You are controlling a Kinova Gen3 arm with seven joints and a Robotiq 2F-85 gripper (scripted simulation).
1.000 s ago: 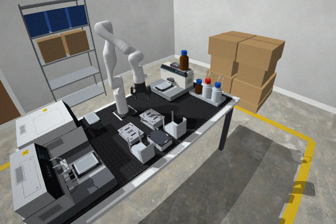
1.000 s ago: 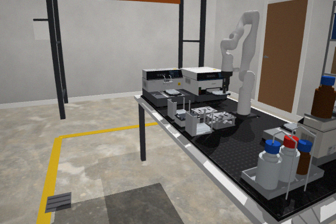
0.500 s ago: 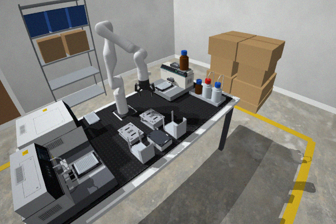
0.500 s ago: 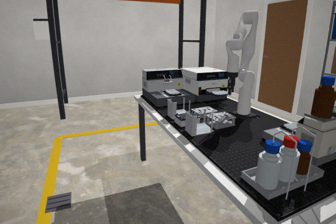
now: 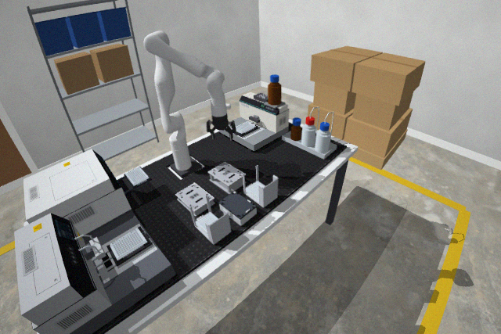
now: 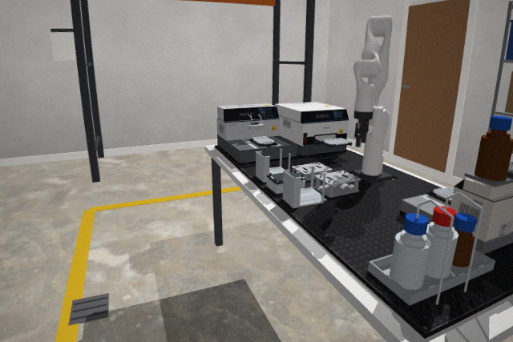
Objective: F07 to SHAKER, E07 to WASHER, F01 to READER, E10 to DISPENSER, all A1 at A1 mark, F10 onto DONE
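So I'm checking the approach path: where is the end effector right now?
In the top view the open end effector hangs above the black deck, just left of the plate on the instrument carrying the brown bottle, at the table's far end.

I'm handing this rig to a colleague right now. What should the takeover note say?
Tool: open, holding nothing, hanging just beside the instrument with the brown bottle on top.
Plates: one lies on that instrument's platform, one on the near big instrument, one on the tray of the instrument behind it. The small dark-topped unit and the two white racks are too small to read.
Done: no move can be confirmed.
Left: as far as shows, all five moves, then let go.
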